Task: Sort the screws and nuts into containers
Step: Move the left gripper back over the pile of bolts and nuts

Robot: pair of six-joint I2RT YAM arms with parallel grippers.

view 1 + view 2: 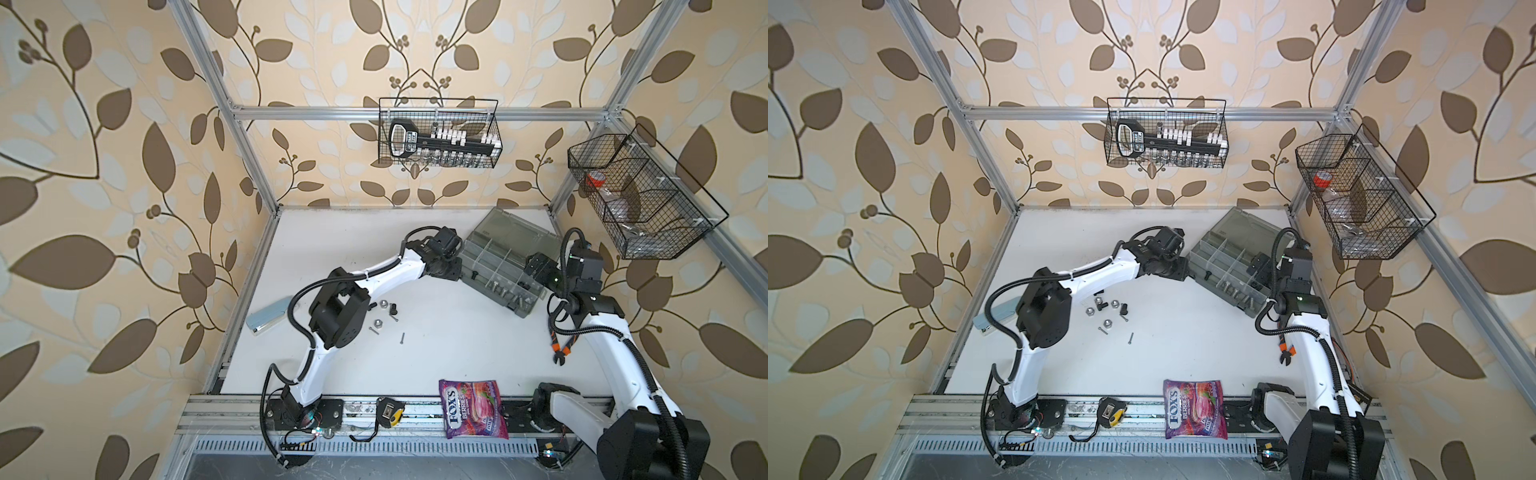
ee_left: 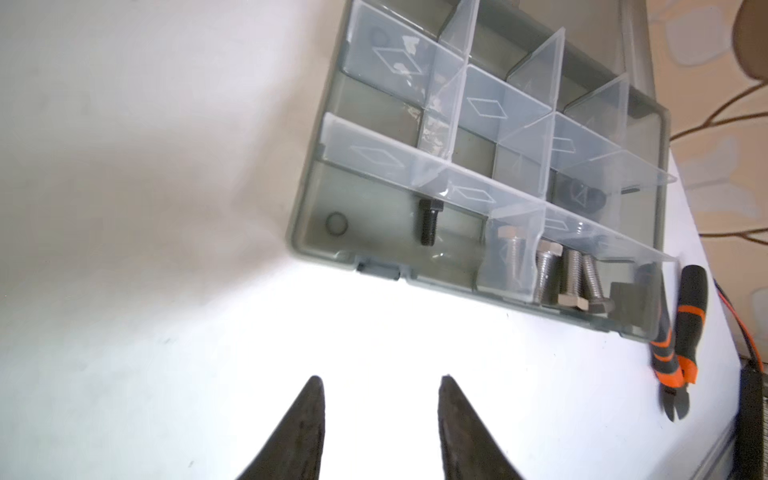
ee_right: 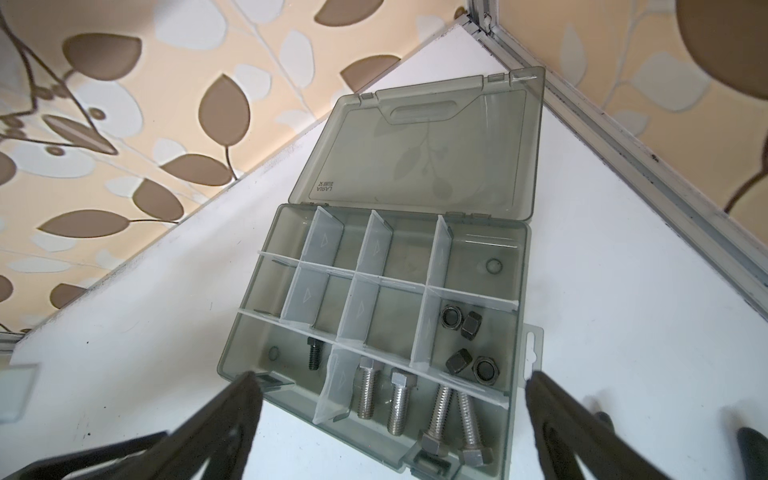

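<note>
The left hand [image 2: 381,386] is seen with its fingers apart and nothing between them, held just outside 1 end of the organizer box [image 2: 301,216]. 1 black screw [image 2: 429,220] lies in the compartment [image 2: 374,239] at that end. The right hand [image 3: 392,399] is spread wide and empty above the box's opposite end, where 4 silver screws [image 3: 401,399] and 4 black nuts [image 3: 463,345] are already stored apart. The box is set toward the far right corner of the surface [image 1: 457,345]. Loose nuts and screws [image 1: 378,322] lie unsorted toward the left edge, close beside the left arm's elbow [image 1: 332,307]. They could be swept away by a careless return of that arm. The thin screws [image 1: 402,338] may be lost from a loose pinch, and both hands could be brought into collision over the box.
</note>
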